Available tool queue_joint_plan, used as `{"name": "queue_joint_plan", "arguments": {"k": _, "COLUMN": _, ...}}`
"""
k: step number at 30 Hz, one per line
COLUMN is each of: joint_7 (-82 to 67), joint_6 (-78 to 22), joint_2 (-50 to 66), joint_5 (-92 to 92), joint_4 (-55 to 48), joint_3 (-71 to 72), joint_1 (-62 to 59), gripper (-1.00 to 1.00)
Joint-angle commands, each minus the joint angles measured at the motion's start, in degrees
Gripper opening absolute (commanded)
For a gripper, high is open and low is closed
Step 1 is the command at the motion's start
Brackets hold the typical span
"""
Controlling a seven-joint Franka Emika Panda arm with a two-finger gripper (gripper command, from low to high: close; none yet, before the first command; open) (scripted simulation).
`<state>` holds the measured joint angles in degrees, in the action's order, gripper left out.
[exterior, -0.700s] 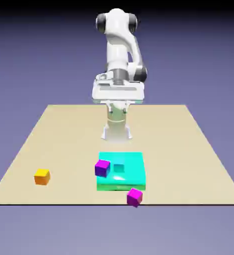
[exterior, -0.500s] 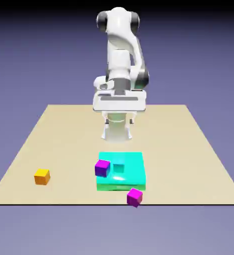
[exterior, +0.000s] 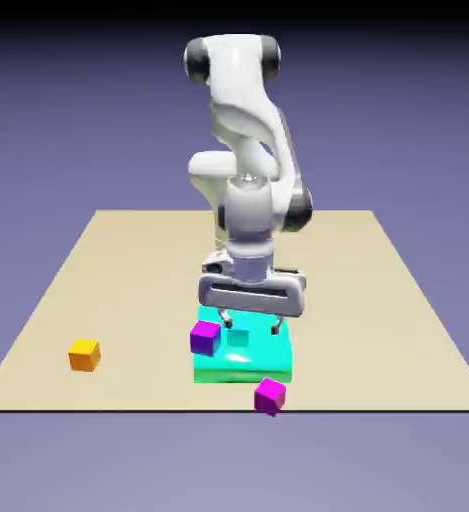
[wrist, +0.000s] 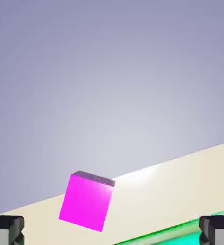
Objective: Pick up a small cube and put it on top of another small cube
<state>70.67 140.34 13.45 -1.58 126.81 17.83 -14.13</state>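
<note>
The open, empty gripper (exterior: pixel 251 322) hangs over the teal slab (exterior: pixel 268 362), its tips straddling the small teal cube (exterior: pixel 239 338) there. One purple cube (exterior: pixel 205 337) sits just toward the exterior view's left, a magenta cube (exterior: pixel 269 395) nearer the table's (exterior: pixel 378 300) front edge. Since a moment earlier, the hand has dropped from high above the table to just above the slab.

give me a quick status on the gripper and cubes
Gripper open, empty, over teal slab. Small teal cube below it, untouched. Purple cube close beside left finger; magenta cube and orange cube clear.
</note>
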Motion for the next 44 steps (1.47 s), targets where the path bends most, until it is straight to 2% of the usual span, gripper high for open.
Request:
{"name": "queue_joint_plan", "arguments": {"k": 1, "joint_7": 1.27, "joint_6": -1.52, "joint_2": 2.08, "joint_5": -0.07, "joint_4": -1.54, "joint_3": 0.8, "joint_1": -0.67, "gripper": 0.0}}
{"name": "queue_joint_plan", "arguments": {"k": 10, "joint_7": 11.92, "joint_6": -14.23, "joint_2": 19.48, "joint_5": -0.67, "joint_4": -14.45, "joint_3": 7.54, "joint_1": -6.26, "gripper": 0.0}}
{"name": "queue_joint_plan", "arguments": {"k": 15, "joint_7": 12.96, "joint_6": -6.17, "joint_2": 26.06, "joint_5": -2.83, "joint_4": -12.9, "joint_3": 5.43, "joint_1": -4.01, "gripper": 0.0}}
{"name": "queue_joint_plan", "arguments": {"k": 16, "joint_7": 12.96, "joint_6": -6.17, "joint_2": 26.06, "joint_5": -2.83, "joint_4": -12.9, "joint_3": 5.43, "joint_1": -4.01, "gripper": -1.0}}
{"name": "queue_joint_plan", "arguments": {"k": 21, "joint_7": 13.36, "joint_6": -13.48, "joint_2": 18.5, "joint_5": 1.24, "joint_4": -13.5, "joint_3": 6.08, "joint_1": -7.57, "gripper": -1.0}}
{"name": "queue_joint_plan", "arguments": {"k": 34, "joint_7": 37.88, "joint_6": -0.76, "joint_2": 1.71, "joint_5": 33.63, "joint_4": 2.65, "joint_3": -18.74, "joint_1": -29.86, "gripper": -1.0}}
{"name": "queue_joint_plan", "arguments": {"k": 36, "joint_7": 38.63, "joint_6": -0.37, "joint_2": 1.2, "joint_5": 34.62, "joint_4": 3.14, "joint_3": -19.5, "joint_1": -30.54, "gripper": -1.0}}
{"name": "queue_joint_plan", "arguments": {"k": 41, "joint_7": 34.23, "joint_6": 7.31, "joint_2": 10.15, "joint_5": 40.04, "joint_4": 1.93, "joint_3": -16.27, "joint_1": -30.75, "gripper": -1.0}}
{"name": "queue_joint_plan", "arguments": {"k": 42, "joint_7": 34.23, "joint_6": 7.31, "joint_2": 10.15, "joint_5": 40.05, "joint_4": 1.93, "joint_3": -16.27, "joint_1": -30.75, "gripper": 1.0}}
{"name": "queue_joint_plan", "arguments": {"k": 44, "joint_7": 35.25, "joint_6": 5.53, "joint_2": 8.07, "joint_5": 38.79, "joint_4": 2.21, "joint_3": -17.02, "joint_1": -30.7, "gripper": 1.0}}
